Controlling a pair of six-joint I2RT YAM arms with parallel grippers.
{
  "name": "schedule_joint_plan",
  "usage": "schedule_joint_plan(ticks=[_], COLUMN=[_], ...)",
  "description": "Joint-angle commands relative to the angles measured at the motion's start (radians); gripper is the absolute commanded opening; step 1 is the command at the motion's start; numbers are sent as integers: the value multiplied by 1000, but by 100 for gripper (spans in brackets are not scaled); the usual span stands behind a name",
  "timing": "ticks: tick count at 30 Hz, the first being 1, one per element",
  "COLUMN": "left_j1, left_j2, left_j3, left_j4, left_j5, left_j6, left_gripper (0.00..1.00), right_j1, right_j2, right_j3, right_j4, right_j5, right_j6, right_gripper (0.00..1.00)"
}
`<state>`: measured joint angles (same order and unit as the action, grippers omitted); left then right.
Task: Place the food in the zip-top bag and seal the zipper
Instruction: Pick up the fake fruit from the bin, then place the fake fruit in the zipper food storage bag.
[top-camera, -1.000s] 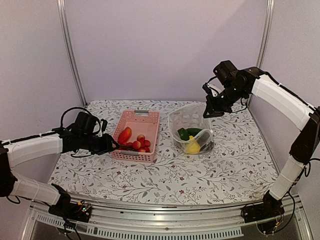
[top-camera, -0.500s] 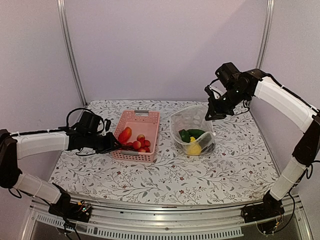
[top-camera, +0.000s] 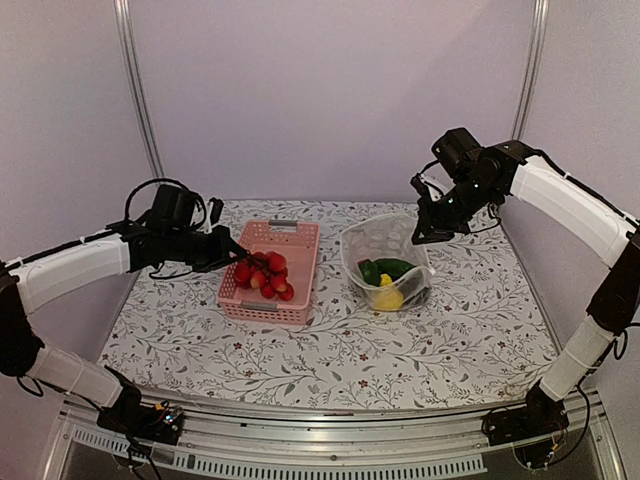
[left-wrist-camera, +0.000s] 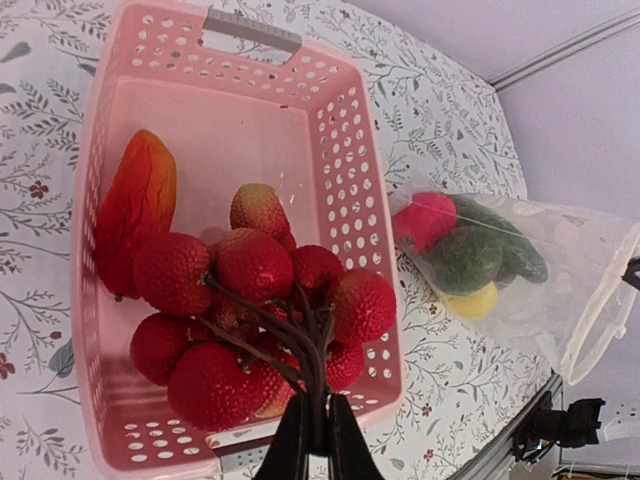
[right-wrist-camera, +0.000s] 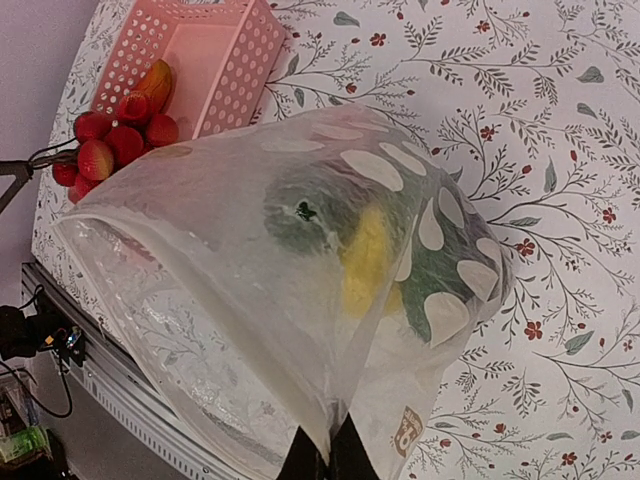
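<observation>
Pinching the dark stems of the red cluster (left-wrist-camera: 250, 310), the left claw (left-wrist-camera: 312, 440) is clenched tight, with the round fruits bunched just beyond its tips. The bunch hangs over the pink basket (left-wrist-camera: 340, 110). From the top view it is hard to tell whether its lowest fruits are clear of the rim. A red-orange pepper (left-wrist-camera: 135, 215) lies on the basket floor against the left wall.

Across the desk (top-camera: 400, 350), the right claw (right-wrist-camera: 325, 455) is closed on a fold of the zip-top bag (right-wrist-camera: 250, 250) and holds one side of the mouth up. The bag's bottom rests on the desk beside the basket, with green pieces (top-camera: 380, 267) and a yellow piece (top-camera: 388, 293) already inside. The zipper cannot be picked out clearly along the film's edge.

The step in hand looks like carrying the bunch to the bag. To do it well, the left arm should raise the bunch until it swings free of the basket wall. It should then travel level toward the open mouth and lower the fruits well inside before letting go. The stems are a thin hold, so slow motion would limit sway. The right claw should hold the lip high and taut so the mouth gapes wide.
</observation>
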<state>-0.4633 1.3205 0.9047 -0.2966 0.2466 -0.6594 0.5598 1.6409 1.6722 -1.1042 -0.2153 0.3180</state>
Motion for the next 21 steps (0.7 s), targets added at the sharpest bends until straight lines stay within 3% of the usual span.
schedule_joint_plan(ticks=[1,12,21], left_j1=[9,-27,-145], left_j2=[-32,-9,52], left_j3=[138,478,705], left_j4=[-79,-170,-173], left_j5=[12,18,25], left_j6=[34,9,55], left_gripper=[0,0,0], right_j1=[-3,-3,-3], right_j2=[-19,24,71], right_j3=[2,45,95], right_j4=[10,16,-5], right_j5=[0,-18,-25], right_j6=[3,-14,-38], right_gripper=[0,0,0])
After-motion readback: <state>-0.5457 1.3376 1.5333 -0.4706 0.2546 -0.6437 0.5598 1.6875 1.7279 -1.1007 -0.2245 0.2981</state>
